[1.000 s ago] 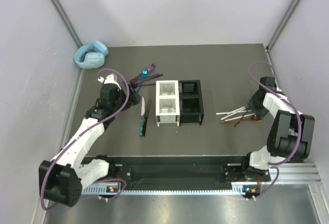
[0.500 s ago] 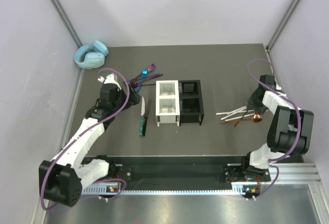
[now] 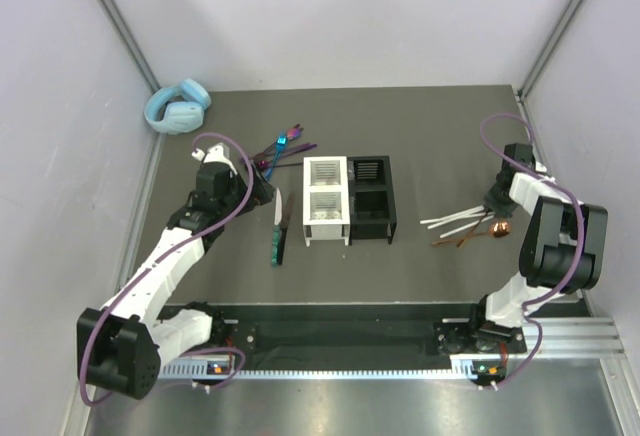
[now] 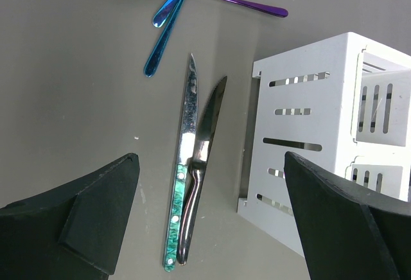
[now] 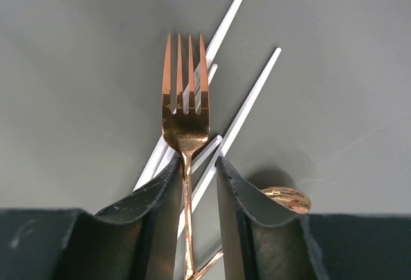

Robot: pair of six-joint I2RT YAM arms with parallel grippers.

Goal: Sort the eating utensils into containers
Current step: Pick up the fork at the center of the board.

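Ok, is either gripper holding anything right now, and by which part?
The right gripper holds nothing yet; its fingers are apart over the copper fork's handle, just below the head. The left gripper is open, holding nothing.

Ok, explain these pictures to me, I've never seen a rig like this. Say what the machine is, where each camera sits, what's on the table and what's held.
It is two robot arms bolted at the near edge of a table, each ending in a two-finger gripper. The wide picture looks down from above; the other two come from cameras on the wrists. On the table stand a white caddy and a black caddy; blue headphones lie in the far left corner. The left gripper is open and empty above a green-handled knife and a steel knife, with purple-blue cutlery beyond. The right gripper has its fingers close either side of a copper fork, seen over white sticks; it does not pinch it yet.
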